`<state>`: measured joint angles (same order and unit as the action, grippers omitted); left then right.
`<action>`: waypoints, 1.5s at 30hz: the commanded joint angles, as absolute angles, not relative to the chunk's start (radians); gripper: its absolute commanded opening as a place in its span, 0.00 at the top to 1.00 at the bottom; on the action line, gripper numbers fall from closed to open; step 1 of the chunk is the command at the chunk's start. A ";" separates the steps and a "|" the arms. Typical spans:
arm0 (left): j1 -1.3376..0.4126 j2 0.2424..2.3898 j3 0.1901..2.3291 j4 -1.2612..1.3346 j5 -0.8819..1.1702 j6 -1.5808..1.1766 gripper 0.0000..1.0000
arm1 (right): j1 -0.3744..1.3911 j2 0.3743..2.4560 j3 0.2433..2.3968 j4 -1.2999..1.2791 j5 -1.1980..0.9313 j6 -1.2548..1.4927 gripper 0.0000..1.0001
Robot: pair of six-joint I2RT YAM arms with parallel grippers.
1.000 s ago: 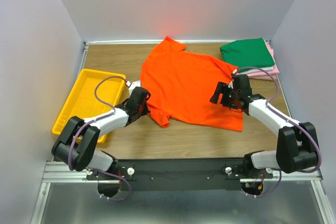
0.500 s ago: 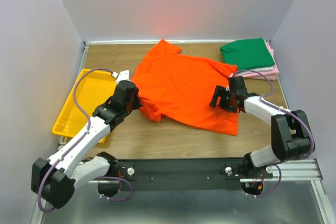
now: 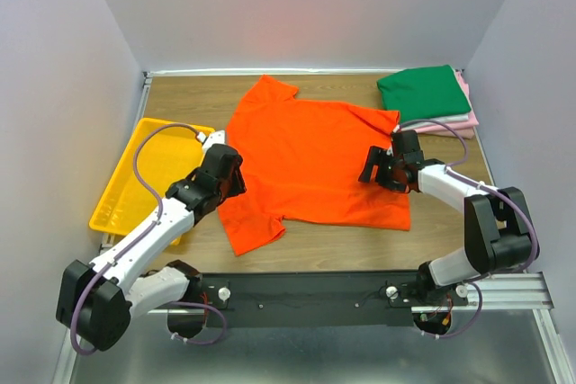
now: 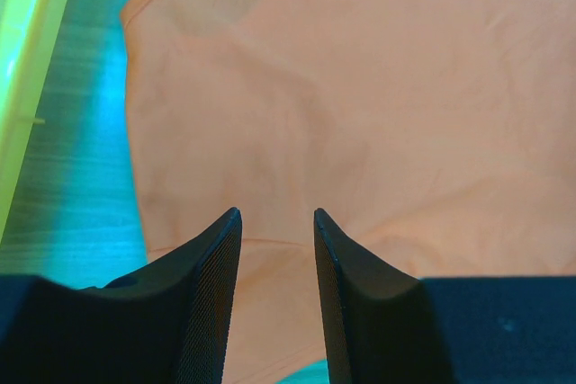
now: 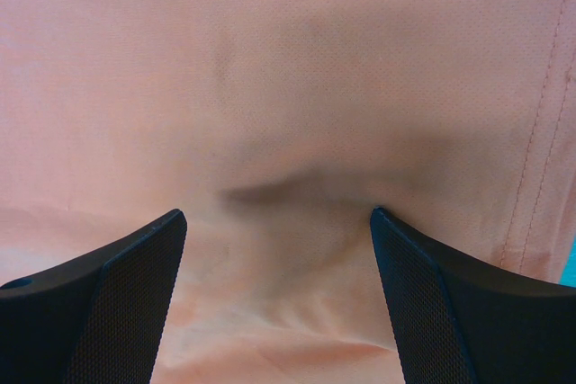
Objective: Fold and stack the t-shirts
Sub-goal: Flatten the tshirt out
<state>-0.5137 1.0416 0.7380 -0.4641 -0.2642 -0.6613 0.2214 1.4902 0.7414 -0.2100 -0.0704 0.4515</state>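
Observation:
The bright orange t-shirt [image 3: 310, 164] lies spread flat across the middle of the table, with one sleeve at the far left and another at the near left. My left gripper [image 3: 230, 174] hovers over the shirt's left edge. In the left wrist view its fingers [image 4: 211, 267] stand apart above the orange cloth [image 4: 360, 87], and nothing is between them [image 4: 277, 213]. My right gripper [image 3: 373, 168] sits open wide on the shirt's right part, and the cloth [image 5: 288, 60] is puckered between its tips [image 5: 279, 213]. The dark green t-shirt [image 3: 423, 89] lies folded on a pink one [image 3: 454, 120] at the far right.
A yellow plastic tray [image 3: 135, 182] stands at the table's left side, just beside my left arm; its rim [image 4: 22, 69] shows in the left wrist view. Grey walls close in the table on the left, back and right.
My left gripper pulled the shirt's left side out and towards the near edge, then opened and let it go. The shirt now lies flatter. The right gripper has stayed in place.

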 commanded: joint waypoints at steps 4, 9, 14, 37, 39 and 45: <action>-0.545 1.000 0.686 -0.437 -0.310 -0.738 0.54 | 0.224 1.543 0.752 -0.227 -0.023 0.449 0.10; -0.555 1.049 0.579 -0.302 -0.233 -0.750 0.54 | 0.224 1.555 0.755 -0.227 -0.020 0.451 0.10; -0.555 1.198 0.549 -0.200 -0.218 -0.724 0.54 | 0.224 1.566 0.756 -0.227 -0.020 0.454 0.10; -0.442 1.631 0.781 -0.060 -0.226 -0.532 0.55 | 0.222 1.585 0.785 -0.238 0.028 0.465 0.10; -0.433 1.649 0.824 -0.067 -0.224 -0.512 0.55 | 0.222 1.585 0.795 -0.242 0.031 0.466 0.10; -0.449 1.539 0.836 -0.136 -0.281 -0.514 0.55 | 0.224 1.571 0.827 -0.252 0.022 0.460 0.09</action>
<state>-0.4362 1.6253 0.8360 -0.0662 -0.2302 -0.5308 0.2214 1.5558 0.8005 -0.1898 -0.0120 0.4561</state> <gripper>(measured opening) 0.452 0.903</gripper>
